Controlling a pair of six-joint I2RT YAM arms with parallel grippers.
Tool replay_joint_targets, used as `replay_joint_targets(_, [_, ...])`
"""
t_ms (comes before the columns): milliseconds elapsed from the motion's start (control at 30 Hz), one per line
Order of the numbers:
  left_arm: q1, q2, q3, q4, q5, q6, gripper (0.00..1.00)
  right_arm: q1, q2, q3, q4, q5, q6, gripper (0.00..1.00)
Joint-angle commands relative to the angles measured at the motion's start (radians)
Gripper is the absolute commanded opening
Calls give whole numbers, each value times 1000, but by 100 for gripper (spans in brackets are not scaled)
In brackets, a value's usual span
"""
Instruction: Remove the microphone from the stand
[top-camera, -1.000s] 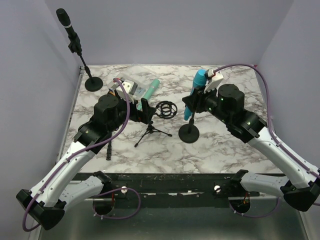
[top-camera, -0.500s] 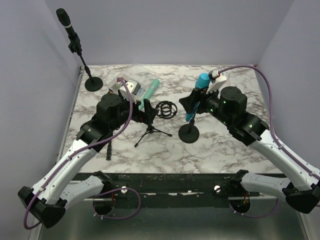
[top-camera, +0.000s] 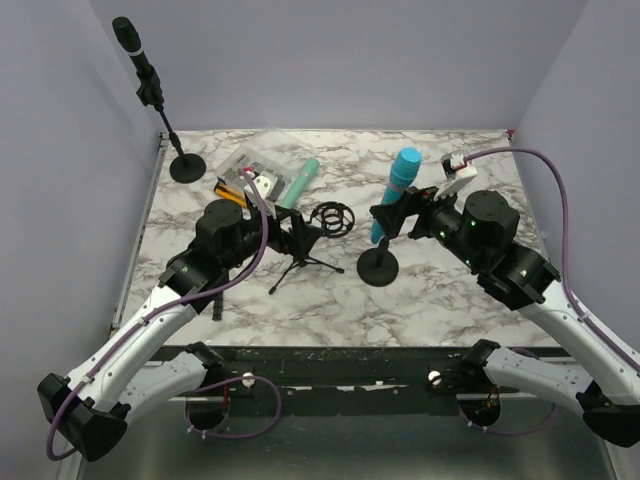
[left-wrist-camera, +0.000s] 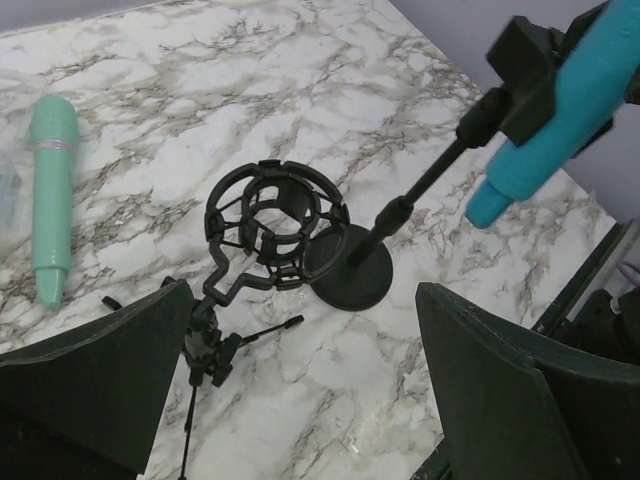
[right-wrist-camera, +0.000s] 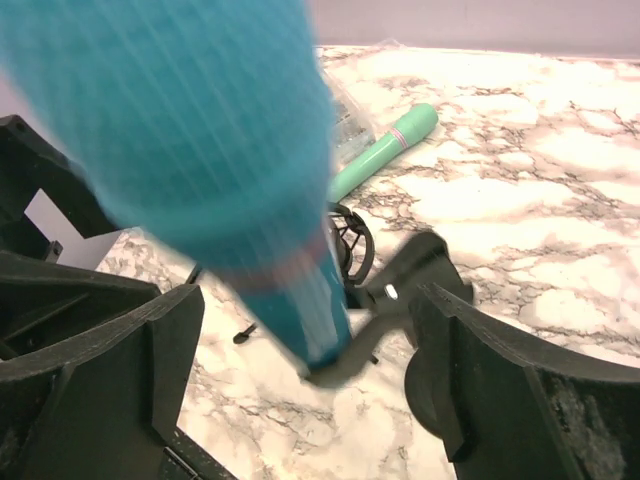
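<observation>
Teal microphone (top-camera: 398, 190) clipped on a black, round-based stand (top-camera: 379, 265).
From above, it leans over the veined marble table (top-camera: 330, 300). Left wrist: left gripper (left-wrist-camera: 302, 330) jaws wide apart, wiry shock mount (left-wrist-camera: 272, 225) ahead. Right wrist: right gripper (right-wrist-camera: 305, 330) jaws apart, flanking the blurred microphone.

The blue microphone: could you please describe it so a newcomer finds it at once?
On the marble table, right of centre, stands a short stand with a round base. The blue microphone is clipped in it, head up; the green microphone lies flat and the black microphone is far left.
</observation>
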Motion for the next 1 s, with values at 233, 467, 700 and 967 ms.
replay_joint_targets(233, [-132, -15, 83, 110, -29, -38, 99, 5, -163, -63, 41, 45, 39, 100])
replay_joint_targets(467, [-320, 88, 195, 97, -386, -88, 99, 4, -288, -226, 48, 337, 64, 100])
replay_joint_targets(700, [-525, 235, 296, 170, -716, 69, 98, 5, -490, -409, 80, 408, 119, 100])
replay_joint_targets(967, [-557, 415, 458, 145, -820, 70, 98, 4, -510, -399, 29, 420, 121, 100])
